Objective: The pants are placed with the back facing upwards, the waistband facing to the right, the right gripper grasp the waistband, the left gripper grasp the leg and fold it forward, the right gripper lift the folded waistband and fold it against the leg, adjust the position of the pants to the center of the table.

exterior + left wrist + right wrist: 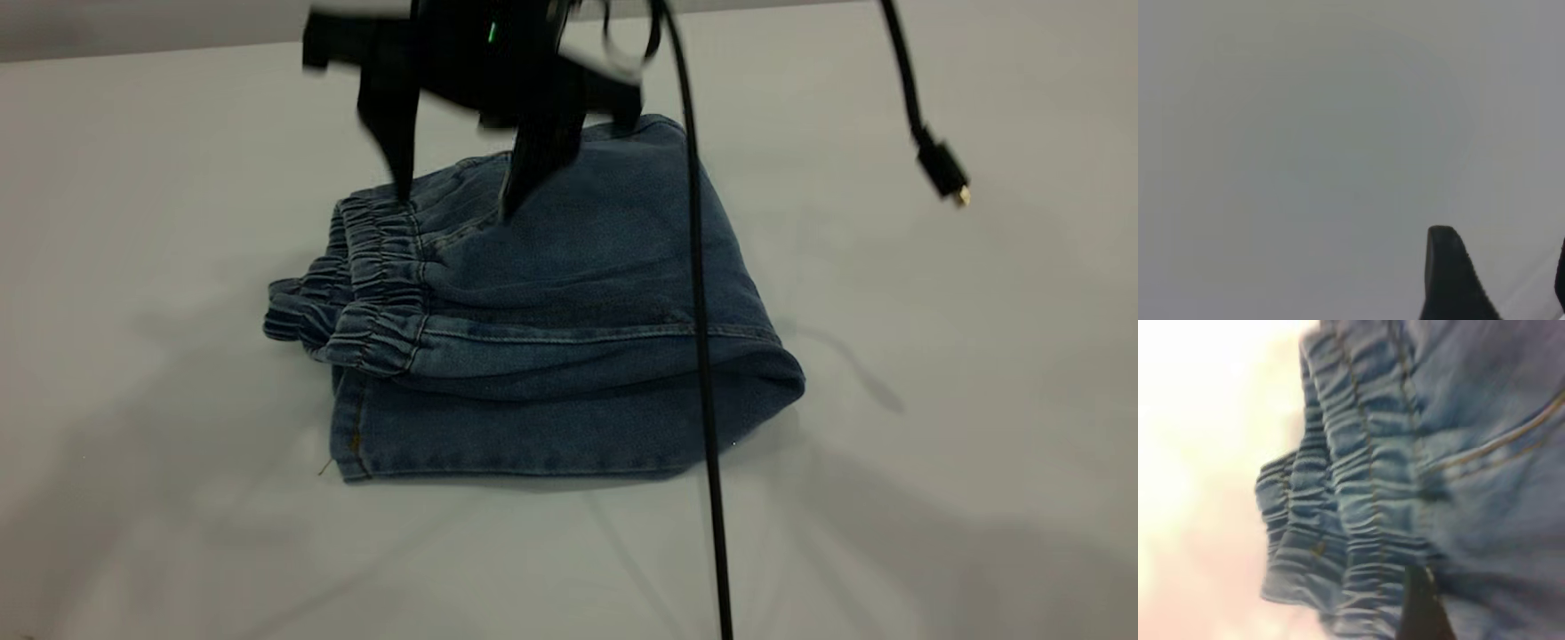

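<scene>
blue denim pants (pixel 569 302) are folded on the desk (pixel 933 462); the right hand (pixel 453 200) is spread wide above the waistband (pixel 378 276).

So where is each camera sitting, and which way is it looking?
Exterior view: outside the rig, looking down at the table with the folded pants; a black gripper hangs open over the waistband, and cables dangle.
Left wrist view: on the left arm, facing bare table; only its own dark fingertips show.
Right wrist view: on the right arm, close above the waistband; one dark fingertip shows.
Shared: exterior and right wrist views both show the elastic waistband.
</scene>
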`<control>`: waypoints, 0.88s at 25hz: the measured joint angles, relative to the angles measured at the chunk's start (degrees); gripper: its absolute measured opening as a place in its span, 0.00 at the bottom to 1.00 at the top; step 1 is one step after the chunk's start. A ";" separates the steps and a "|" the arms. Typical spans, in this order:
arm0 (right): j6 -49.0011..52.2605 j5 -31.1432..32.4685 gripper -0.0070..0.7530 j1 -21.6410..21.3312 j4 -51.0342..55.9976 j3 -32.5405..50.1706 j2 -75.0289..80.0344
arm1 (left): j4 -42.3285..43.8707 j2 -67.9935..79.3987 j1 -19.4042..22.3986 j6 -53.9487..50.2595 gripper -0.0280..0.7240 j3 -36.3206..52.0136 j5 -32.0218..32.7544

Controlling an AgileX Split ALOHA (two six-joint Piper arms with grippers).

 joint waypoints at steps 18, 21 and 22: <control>-37.76 26.27 0.49 0.00 -13.81 0.00 -35.36 | -0.07 -15.23 0.00 -1.17 0.51 0.31 2.15; -41.98 26.45 0.49 0.00 -9.45 1.46 -42.97 | -0.01 -19.45 0.00 -3.13 0.51 2.33 6.77; -42.55 26.45 0.49 0.00 -7.81 2.14 -45.31 | 0.07 -20.98 0.00 -4.23 0.51 3.10 8.30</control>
